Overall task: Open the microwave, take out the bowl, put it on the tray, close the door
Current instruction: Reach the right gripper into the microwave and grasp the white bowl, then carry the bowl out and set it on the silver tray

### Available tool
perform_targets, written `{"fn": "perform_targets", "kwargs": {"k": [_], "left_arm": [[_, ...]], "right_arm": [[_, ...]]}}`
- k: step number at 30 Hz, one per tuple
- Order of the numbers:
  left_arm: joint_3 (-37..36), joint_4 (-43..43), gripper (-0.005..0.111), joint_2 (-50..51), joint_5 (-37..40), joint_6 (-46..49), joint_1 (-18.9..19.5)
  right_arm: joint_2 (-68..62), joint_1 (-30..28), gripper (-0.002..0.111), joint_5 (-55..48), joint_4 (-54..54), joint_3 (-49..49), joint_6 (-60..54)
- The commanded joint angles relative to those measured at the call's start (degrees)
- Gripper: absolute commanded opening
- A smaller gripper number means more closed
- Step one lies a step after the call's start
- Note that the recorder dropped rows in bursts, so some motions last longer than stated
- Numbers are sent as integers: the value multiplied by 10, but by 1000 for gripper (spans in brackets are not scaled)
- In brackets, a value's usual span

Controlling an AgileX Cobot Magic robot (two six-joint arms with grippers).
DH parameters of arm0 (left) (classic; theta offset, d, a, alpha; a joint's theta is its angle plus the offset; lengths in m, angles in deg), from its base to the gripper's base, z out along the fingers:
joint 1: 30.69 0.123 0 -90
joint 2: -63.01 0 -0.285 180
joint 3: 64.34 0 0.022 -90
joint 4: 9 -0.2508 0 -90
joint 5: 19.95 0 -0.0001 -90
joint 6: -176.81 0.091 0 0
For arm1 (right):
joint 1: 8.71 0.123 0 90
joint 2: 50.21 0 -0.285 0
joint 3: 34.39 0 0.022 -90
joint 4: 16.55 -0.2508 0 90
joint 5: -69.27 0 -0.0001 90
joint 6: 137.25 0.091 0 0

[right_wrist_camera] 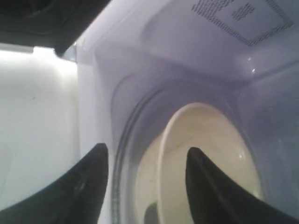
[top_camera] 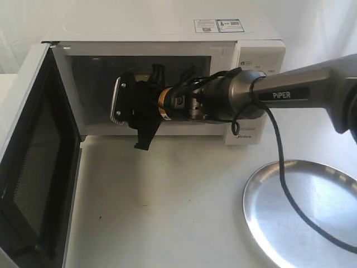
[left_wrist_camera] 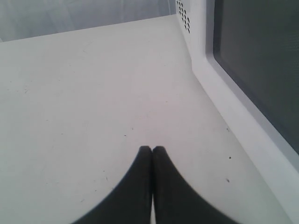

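The white microwave (top_camera: 167, 28) stands at the back with its door (top_camera: 33, 167) swung wide open to the left, black inner face showing. My right gripper (top_camera: 134, 106) reaches across into the cavity opening. In the right wrist view it (right_wrist_camera: 147, 156) is open, and the cream-white bowl (right_wrist_camera: 210, 154) sits on the glass turntable (right_wrist_camera: 124, 154), its near rim between the fingers, which do not touch it. The arm hides the bowl in the exterior view. The silver tray (top_camera: 312, 212) lies at the front right. My left gripper (left_wrist_camera: 152, 150) is shut on nothing, high over the table beside the door (left_wrist_camera: 252, 60).
A black cable (top_camera: 281, 167) hangs from the right arm across the tray's near-left part. The perforated vent panel (right_wrist_camera: 243, 16) marks one cavity wall close to the bowl. The white table (top_camera: 167, 201) spreads between the door and the tray.
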Motion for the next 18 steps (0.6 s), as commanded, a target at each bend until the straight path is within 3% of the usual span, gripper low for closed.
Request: {"fn": "perform_targets", "kwargs": {"k": [1, 7, 10, 12, 16, 18], "left_arm": [[1, 2, 0, -1, 0, -4, 0], [1, 2, 0, -1, 0, -4, 0], [1, 2, 0, -1, 0, -4, 0], [1, 2, 0, -1, 0, -4, 0], [1, 2, 0, -1, 0, -4, 0], [1, 2, 0, -1, 0, -4, 0]], "right_arm": [[-21, 1, 44, -44, 5, 37, -3], [-56, 4, 41, -92, 2, 59, 13], [-43, 12, 0, -94, 0, 56, 46], [-13, 23, 0, -99, -11, 34, 53], [125, 72, 0, -223, -208, -107, 59], [220, 92, 0, -271, -251, -200, 155]]}}
